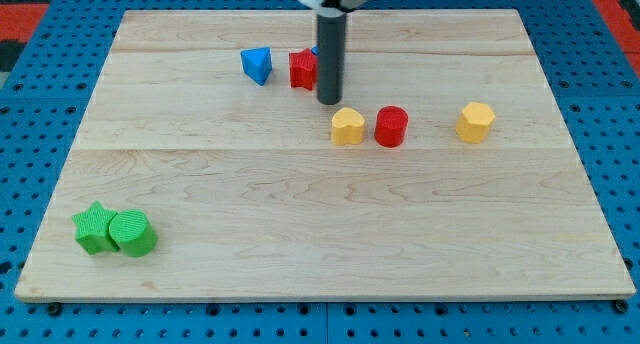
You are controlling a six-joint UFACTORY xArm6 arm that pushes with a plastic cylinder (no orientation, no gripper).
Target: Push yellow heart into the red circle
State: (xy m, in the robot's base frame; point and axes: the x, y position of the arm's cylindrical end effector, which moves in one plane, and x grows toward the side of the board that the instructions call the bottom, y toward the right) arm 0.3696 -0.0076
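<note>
The yellow heart lies near the middle of the board, just left of the red circle, with a small gap between them. My tip stands just above and slightly left of the yellow heart, close to it. Right behind the rod is a red block, shape unclear, with a bit of a blue block showing at the rod's edge.
A blue triangle lies left of the red block. A yellow hexagon lies to the right of the red circle. A green star and a green circle touch at the bottom left. The wooden board sits on a blue pegboard.
</note>
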